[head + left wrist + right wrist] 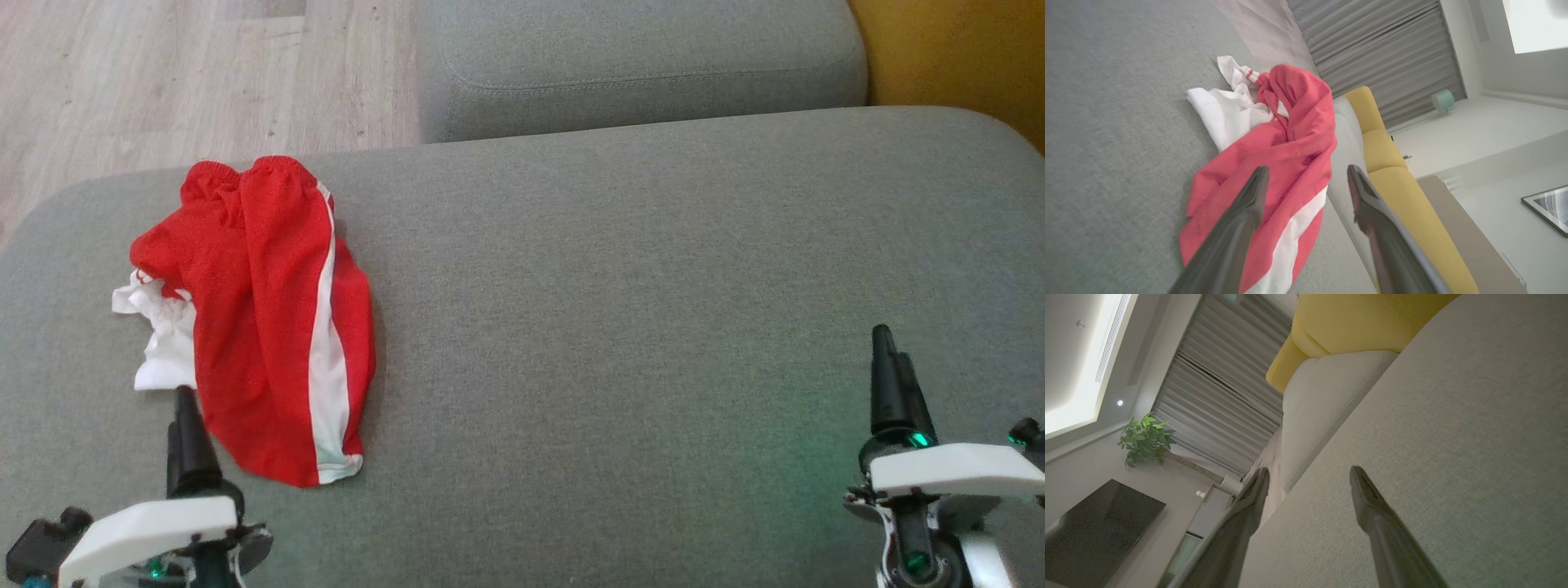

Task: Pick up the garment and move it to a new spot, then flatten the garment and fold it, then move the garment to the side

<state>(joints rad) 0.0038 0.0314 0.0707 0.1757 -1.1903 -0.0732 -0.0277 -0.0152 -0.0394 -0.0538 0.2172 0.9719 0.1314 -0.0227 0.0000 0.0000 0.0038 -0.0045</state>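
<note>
1. Red athletic shorts [269, 327] lie crumpled on a grey sofa cushion [612, 286], just ahead of the left gripper [181, 408] and a little toward its inner side. Its jaws stand wide apart and hold nothing.
2. The right gripper [891, 343], also spread and empty, hangs over bare cushion well away from the cloth.
3. The pickup looks not yet begun. The left gripper is the better placed to take it, since the fabric already lies in line with the gap between its fingers in the left wrist view.
4. A sound grip would probably bite a raised red fold straight ahead of the fingertips, going deep enough to catch both layers. The loose white lining [163, 335], bunched just beyond the tips on the outer side, would likely slip out alone.
5. The shorts' long axis runs almost parallel to the left fingers, angling slightly inward as it nears the gripper. The gathered waistband [245, 175] points away from the jaws and the leg hem [339, 469] lies nearest them. The white side stripe [326, 343] follows that axis.
</note>
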